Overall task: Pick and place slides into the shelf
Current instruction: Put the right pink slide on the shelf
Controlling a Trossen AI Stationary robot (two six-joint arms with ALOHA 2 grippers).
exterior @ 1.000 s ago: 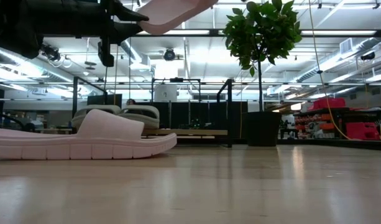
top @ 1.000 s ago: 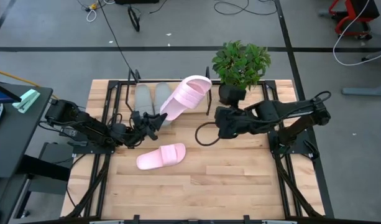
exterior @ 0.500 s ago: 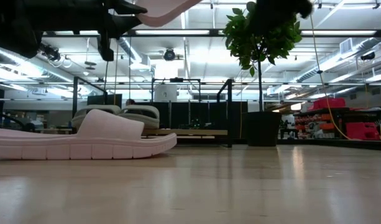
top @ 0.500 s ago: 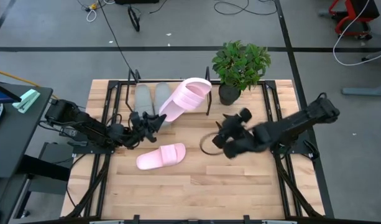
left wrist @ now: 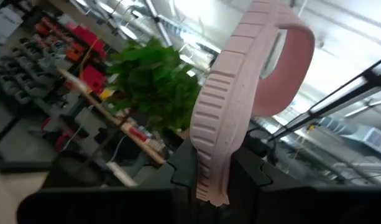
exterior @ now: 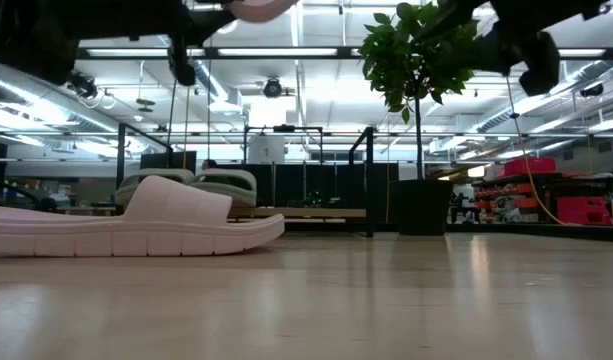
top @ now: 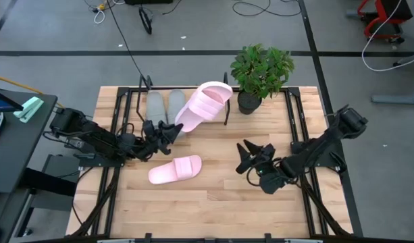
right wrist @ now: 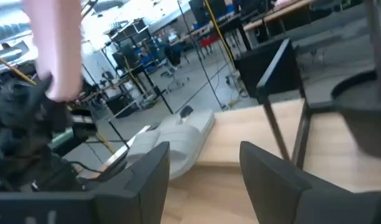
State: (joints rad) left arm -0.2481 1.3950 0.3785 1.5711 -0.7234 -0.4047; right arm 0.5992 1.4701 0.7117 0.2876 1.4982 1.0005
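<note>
My left gripper (top: 171, 130) is shut on a pale pink slide (top: 207, 104) held in the air above the shelf (top: 226, 111); the left wrist view shows this slide (left wrist: 240, 93) rising away from the fingers. Two grey slides (top: 165, 104) lie side by side on their soles on the shelf's board, at its left end. The other pink slide (top: 175, 169) lies sole down on the table, and the low view shows it (exterior: 136, 225) close by. My right gripper (top: 250, 157) hovers open over the table's right half, touching nothing. My left gripper pinches the pink slide's heel end (left wrist: 210, 183) between its two fingers (left wrist: 185, 168), one on each face of the sole. It comes from the table's left, slanting upward. The slide is lifted clear, tilted, with its strap end (top: 217, 93) farthest from the gripper.
A green plant in a black pot (top: 261, 71) stands at the far edge just right of the shelf. The shelf's black end frames (top: 129, 101) rise at both ends of the board. Bare wooden table (top: 213, 202) lies near and to the right of the pink slide.
My right arm has drawn back from beside the plant pot toward the table's near edge and right side, turning as it went. My left gripper has raised the held pink slide a little; in the low view it has risen almost out of the picture.
</note>
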